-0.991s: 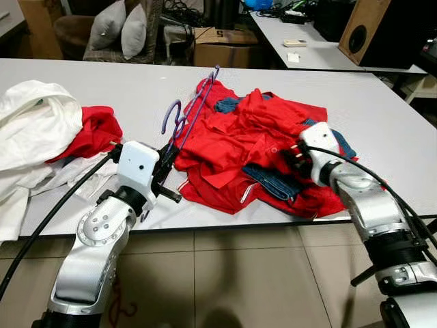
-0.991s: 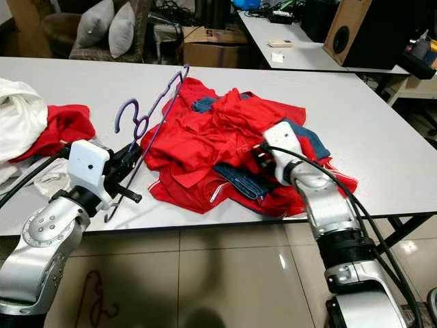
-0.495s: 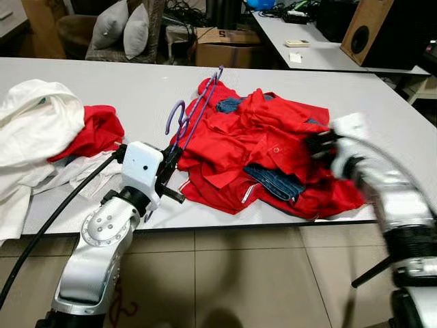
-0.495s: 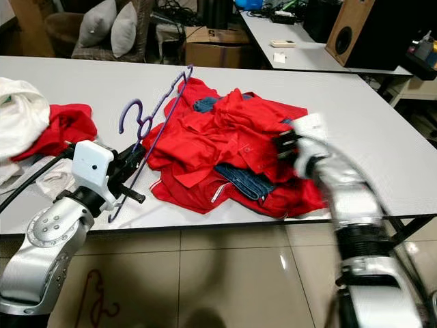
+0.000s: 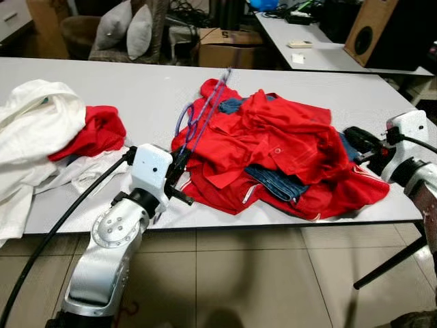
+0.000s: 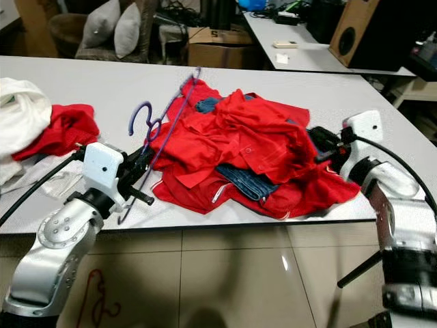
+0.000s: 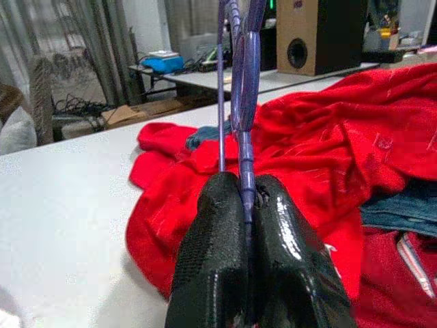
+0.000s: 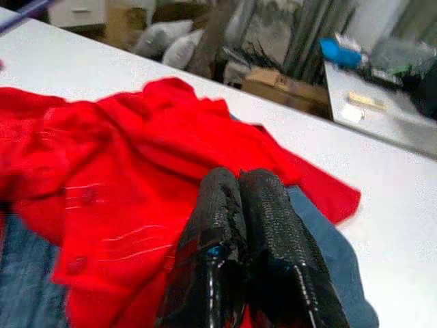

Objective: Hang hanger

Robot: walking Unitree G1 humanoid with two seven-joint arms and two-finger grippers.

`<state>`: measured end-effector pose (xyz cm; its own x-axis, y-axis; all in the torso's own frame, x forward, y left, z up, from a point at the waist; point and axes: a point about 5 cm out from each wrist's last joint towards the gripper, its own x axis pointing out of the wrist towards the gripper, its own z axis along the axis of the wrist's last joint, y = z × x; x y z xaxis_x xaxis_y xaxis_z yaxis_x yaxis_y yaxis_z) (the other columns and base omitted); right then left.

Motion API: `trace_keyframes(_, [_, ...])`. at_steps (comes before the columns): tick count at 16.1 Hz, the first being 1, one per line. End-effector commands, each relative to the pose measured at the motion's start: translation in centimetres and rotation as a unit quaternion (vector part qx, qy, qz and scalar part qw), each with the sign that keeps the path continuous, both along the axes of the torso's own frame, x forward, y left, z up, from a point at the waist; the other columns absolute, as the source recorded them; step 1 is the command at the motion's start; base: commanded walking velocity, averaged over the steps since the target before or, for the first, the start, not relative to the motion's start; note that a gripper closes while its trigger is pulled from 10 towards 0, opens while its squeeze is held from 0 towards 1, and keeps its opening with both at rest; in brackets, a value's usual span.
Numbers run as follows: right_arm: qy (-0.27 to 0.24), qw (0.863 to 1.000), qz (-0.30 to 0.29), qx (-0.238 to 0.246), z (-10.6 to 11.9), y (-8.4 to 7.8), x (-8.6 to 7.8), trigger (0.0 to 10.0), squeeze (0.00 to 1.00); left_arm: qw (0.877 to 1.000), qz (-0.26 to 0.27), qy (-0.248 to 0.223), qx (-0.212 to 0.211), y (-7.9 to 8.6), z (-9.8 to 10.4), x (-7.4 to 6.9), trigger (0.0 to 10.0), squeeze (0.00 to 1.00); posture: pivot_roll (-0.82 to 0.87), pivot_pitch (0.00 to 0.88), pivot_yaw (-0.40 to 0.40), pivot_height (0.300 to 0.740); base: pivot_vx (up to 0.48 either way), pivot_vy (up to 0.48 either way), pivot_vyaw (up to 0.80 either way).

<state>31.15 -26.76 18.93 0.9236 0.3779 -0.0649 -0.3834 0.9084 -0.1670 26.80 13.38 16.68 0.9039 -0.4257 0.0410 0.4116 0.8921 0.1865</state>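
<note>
A purple wire hanger (image 5: 199, 115) leans up from my left gripper (image 5: 179, 166) over the left side of a pile of red clothes (image 5: 280, 140) on the white table (image 5: 123, 82). In the left wrist view the black fingers (image 7: 213, 253) are shut on the hanger's wire (image 7: 240, 102). My right gripper (image 5: 355, 135) hovers at the right end of the pile, beside the table's right edge. Its fingers (image 8: 222, 225) are shut with nothing between them. A piece of blue denim (image 5: 276, 183) shows in the pile.
A heap of white cloth (image 5: 34, 123) with a red garment (image 5: 99, 130) lies on the table's left. Behind the table stand grey cushions (image 5: 130, 27), a cardboard box (image 5: 229, 37), a second table and a wooden speaker (image 5: 382, 31). Tiled floor runs along the near edge.
My right arm has swung off the red pile to the right, out to the table's right edge. The left gripper keeps its hold on the hanger, shifted slightly right.
</note>
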Motion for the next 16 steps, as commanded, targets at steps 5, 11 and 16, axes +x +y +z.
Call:
trace_keyframes(5, [-0.018, 1.000, 0.002, 0.020, 0.1, 1.7, -2.7, 10.0, 0.00, 1.000, -0.016, 0.005, -0.012, -1.1, -0.1, 0.0, 10.0, 0.00, -0.04, 0.004, -0.023, 0.740, 0.000, 0.000, 0.00])
trace_keyframes(11, [-0.010, 0.998, -0.047, 0.044, -0.7, 1.8, -5.3, 10.0, 1.00, 1.000, -0.024, 0.003, -0.013, -1.1, 0.1, 0.2, 10.0, 0.00, -0.05, 0.016, 0.002, 0.740, 0.000, 0.000, 0.00])
trace_keyframes(16, [-0.001, 0.996, -0.073, 0.044, -1.5, 2.8, -9.5, 10.0, 1.00, 0.999, -0.035, 0.009, -0.039, -1.8, 0.1, 0.1, 10.0, 0.00, -0.07, 0.022, 0.026, 0.740, 0.000, 0.000, 0.00])
